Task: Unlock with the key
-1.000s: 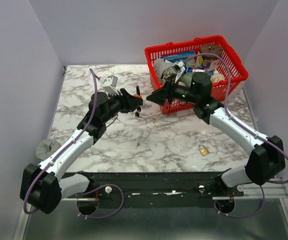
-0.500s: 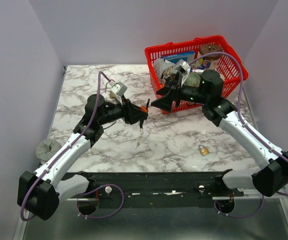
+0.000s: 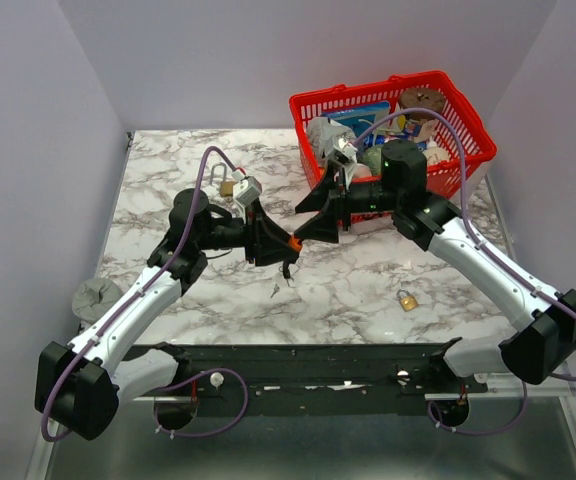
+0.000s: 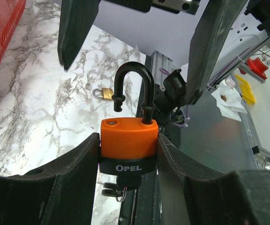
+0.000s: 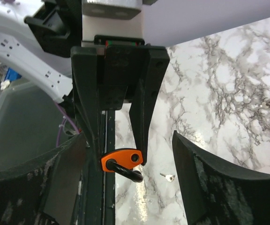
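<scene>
- Top view: a table (image 3: 368, 280) of white marble veined in grey fills a booth of pale lilac walls (image 3: 268, 60). A red basket (image 3: 476, 122) of mixed goods sits at the far right corner. A small brass padlock (image 3: 406, 300) lies near the right arm, and a loose key (image 3: 276, 291) lies near the middle.
- Same view: above mid-table the left tool (image 3: 286, 243) clamps an orange padlock (image 3: 295, 243). Its long axis runs across the table, shackle end toward the right tool (image 3: 315, 215), which stands wide just beside it and grips nothing.
- Left wrist view: the orange body sits pinched between both fingers, with a black band lettered OPEL nearest the lens. The black shackle (image 4: 147, 93) points away from the wrist, one leg lifted free of its hole. Keys (image 4: 115, 191) hang under the body. The small brass padlock (image 4: 104, 93) lies on the marble beyond.
- Right wrist view: the orange padlock (image 5: 122, 160) shows end-on at the left tool's fingertips, its shackle facing the lens between the right tool's spread fingers.
</scene>
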You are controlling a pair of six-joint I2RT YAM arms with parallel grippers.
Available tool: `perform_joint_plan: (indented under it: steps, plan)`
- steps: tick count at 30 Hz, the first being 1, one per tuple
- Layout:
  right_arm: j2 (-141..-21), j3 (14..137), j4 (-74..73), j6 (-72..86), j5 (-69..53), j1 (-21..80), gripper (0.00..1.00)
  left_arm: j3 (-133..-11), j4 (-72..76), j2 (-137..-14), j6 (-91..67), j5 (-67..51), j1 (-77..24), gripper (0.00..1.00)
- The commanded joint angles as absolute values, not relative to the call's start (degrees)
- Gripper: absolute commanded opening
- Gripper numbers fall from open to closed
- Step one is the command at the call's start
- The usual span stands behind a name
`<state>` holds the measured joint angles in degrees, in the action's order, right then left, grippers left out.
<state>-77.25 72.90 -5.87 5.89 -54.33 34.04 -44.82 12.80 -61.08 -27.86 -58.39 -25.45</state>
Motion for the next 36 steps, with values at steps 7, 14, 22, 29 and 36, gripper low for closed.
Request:
perform_joint_plan:
  steps: [7, 14, 22, 29, 36]
  plan:
    - [-78.4, 73.1, -9.0, 4.8, -60.0, 35.0, 0.66, -45.3, 15.6, -59.7, -25.6, -58.5, -25.0, 0.00]
    - [-77.9, 71.4, -9.1, 5.4, -59.4, 35.0, 0.48, -45.2, 12.7, -58.0, -22.6, -52.5, -24.6, 0.00]
    - [-78.3, 71.5, -9.2, 6.4, -56.7, 35.0, 0.20, -44.8, 7.8, -55.5, -17.8, -44.0, -24.6, 0.00]
    - [-80.2, 72.8, -9.2, 11.9, -48.0, 35.0, 0.01, -45.3, 1.4, -53.9, -11.7, -31.9, -26.2, 0.00]
    - [-84.1, 74.5, -8.7, 18.7, -42.0, 35.1, 0.01, -45.8, -5.2, -52.6, -5.9, -15.8, -32.3, 0.00]
